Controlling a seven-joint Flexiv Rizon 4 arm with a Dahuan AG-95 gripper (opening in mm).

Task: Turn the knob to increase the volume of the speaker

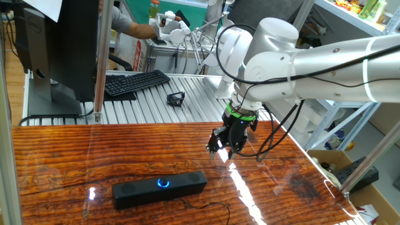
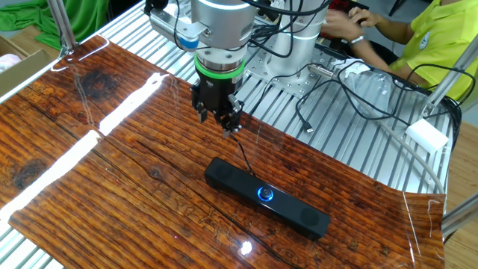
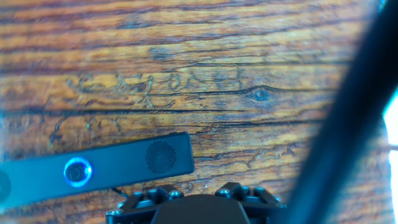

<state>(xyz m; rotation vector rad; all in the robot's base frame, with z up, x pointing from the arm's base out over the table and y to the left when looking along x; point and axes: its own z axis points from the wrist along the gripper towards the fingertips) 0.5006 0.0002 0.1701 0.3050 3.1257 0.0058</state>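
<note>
The speaker [image 1: 187, 185] is a long black bar lying on the wooden table [image 1: 62, 156], with the knob [image 1: 163, 183] glowing blue at its middle. My gripper [image 1: 222, 150] hangs above the table, behind and to the right of the speaker, not touching it; its jaws stand apart and hold nothing. In the other fixed view the gripper [image 2: 218, 119] is up-left of the speaker [image 2: 299, 211] and its knob [image 2: 265, 194]. In the hand view the speaker [image 3: 124, 165] and knob [image 3: 77, 171] sit at lower left, and the gripper [image 3: 193, 194] shows its two parted fingers at the bottom edge.
A black keyboard [image 1: 136, 82], a monitor [image 1: 56, 50] and a small black object [image 1: 176, 98] lie on the metal bench behind. A person [image 2: 433, 37] sits at the back, beside cables [image 2: 358, 90]. A blurred dark cable [image 3: 342, 124] crosses the hand view.
</note>
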